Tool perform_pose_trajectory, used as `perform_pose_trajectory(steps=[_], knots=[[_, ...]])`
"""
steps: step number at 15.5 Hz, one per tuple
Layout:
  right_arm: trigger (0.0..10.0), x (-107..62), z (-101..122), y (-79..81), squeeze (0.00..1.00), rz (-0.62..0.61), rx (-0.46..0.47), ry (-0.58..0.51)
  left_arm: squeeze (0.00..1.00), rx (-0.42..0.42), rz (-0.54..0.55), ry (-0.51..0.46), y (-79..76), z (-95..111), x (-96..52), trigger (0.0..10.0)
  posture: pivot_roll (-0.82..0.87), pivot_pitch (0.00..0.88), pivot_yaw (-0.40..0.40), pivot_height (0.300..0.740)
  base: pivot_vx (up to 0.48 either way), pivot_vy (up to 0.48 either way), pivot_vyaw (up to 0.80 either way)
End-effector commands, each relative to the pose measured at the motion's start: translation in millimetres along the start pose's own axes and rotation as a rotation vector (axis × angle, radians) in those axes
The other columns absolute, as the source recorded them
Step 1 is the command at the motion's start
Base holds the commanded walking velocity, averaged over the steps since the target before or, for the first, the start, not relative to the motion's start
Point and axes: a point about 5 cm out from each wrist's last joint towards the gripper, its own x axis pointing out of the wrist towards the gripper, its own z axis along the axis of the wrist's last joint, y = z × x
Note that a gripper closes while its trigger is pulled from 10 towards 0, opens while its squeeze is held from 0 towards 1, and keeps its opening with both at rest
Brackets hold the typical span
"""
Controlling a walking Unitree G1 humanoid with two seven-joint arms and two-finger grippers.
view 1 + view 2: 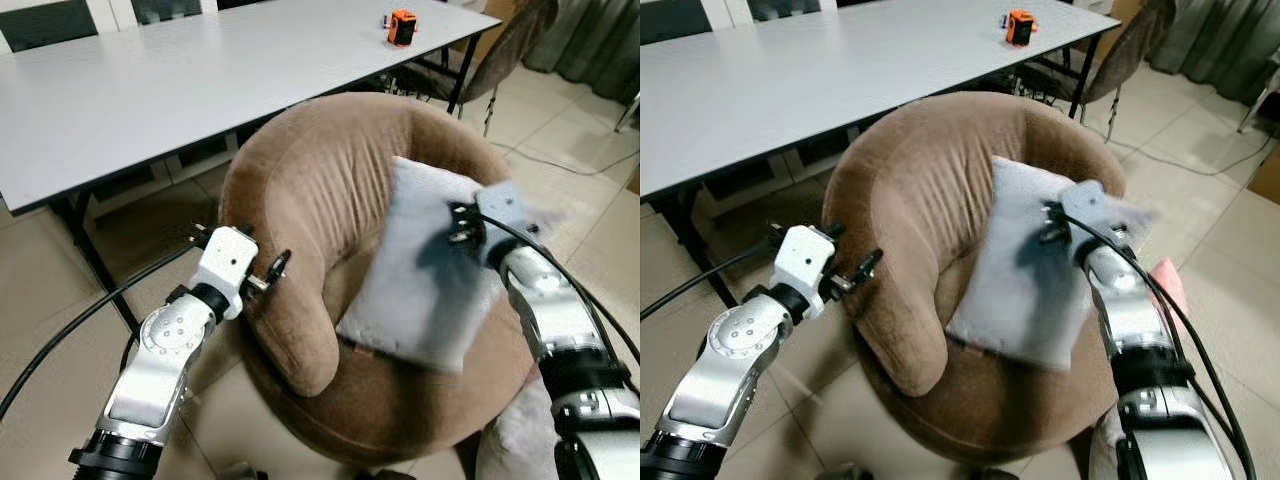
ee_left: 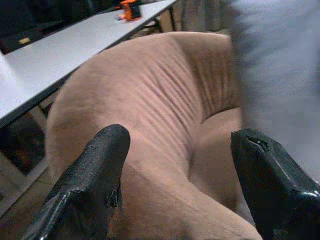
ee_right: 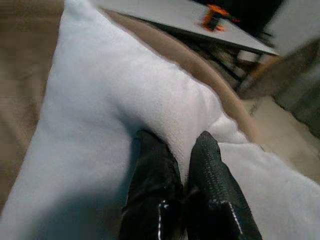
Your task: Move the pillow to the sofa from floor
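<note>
My right hand clenched on a fold of the pale grey rectangular pillow, its long axis upright over the brown plush round sofa, my left hand released beside the armrest.

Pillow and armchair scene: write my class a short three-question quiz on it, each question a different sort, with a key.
1. True or false: the grey pillow lies flat on the floor.
2. Multiple choice: which gripper pinches the pillow? A) left gripper B) right gripper C) both
3. Short answer: what small thing stands on the white table?

Key
1. False: it is held up over the brown armchair's seat.
2. B: its fingers are shut on a fold of the fabric. The left gripper is open, beside the armchair's arm.
3. An orange and black object, too small to identify.
</note>
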Motion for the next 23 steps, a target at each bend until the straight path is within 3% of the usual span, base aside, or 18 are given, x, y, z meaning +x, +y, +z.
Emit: perform_pose_trajectory(steps=[1, 4, 6, 8, 14, 18, 21, 22, 23], knots=[[10.0, 7.3, 14, -0.2, 0.00, 0.075, -0.077, -0.057, 0.00, 0.006, -0.053, -0.014, -4.4, 6, -0.8, 10.0, 0.02, 0.104, -0.020, 0.740, 0.000, 0.000, 0.00], [10.0, 28.3, 36, 34.4, 0.00, 0.317, -0.295, -0.110, 0.00, 0.008, -0.107, -0.006, -7.6, 6, -5.0, 10.0, 0.02, 0.133, -0.021, 0.740, 0.000, 0.000, 0.00], [10.0, 33.9, 38, 61.3, 0.00, 0.381, -0.344, -0.127, 0.00, 0.000, -0.121, -0.009, -10.3, 7, -6.5, 10.0, 0.02, 0.141, -0.025, 0.740, 0.000, 0.000, 0.00], [10.0, 37.0, 40, 76.2, 0.00, 0.390, -0.368, -0.133, 0.00, 0.001, -0.130, -0.013, -12.0, 8, -7.5, 10.0, 0.03, 0.146, -0.033, 0.740, 0.000, 0.000, 0.00], [10.0, 40.4, 43, 63.8, 0.00, 0.304, -0.304, -0.157, 0.00, -0.003, -0.150, -0.009, -13.4, 9, -10.0, 10.0, 0.02, 0.154, -0.019, 0.740, 0.000, 0.000, 0.00], [10.0, 39.7, 52, 77.6, 0.00, 0.422, -0.281, -0.220, 0.00, -0.012, -0.238, -0.018, -23.8, 12, -10.1, 10.0, 0.02, 0.149, -0.022, 0.740, 0.000, 0.000, 0.00], [10.0, 42.3, 54, 78.3, 0.00, 0.402, -0.271, -0.202, 0.00, -0.009, -0.235, -0.015, -24.9, 12, -11.0, 10.0, 0.02, 0.145, -0.029, 0.740, 0.000, 0.000, 0.00], [10.0, 44.0, 56, 78.1, 1.00, 0.396, -0.222, -0.194, 0.00, -0.010, -0.233, -0.013, -25.4, 12, -11.5, 10.0, 0.02, 0.145, -0.031, 0.740, 0.000, 0.000, 0.00], [10.0, 44.8, 58, 79.8, 1.00, 0.401, -0.211, -0.200, 0.00, -0.011, -0.231, -0.012, -25.8, 11, -11.9, 10.0, 0.02, 0.141, -0.036, 0.740, 0.000, 0.000, 0.00]])
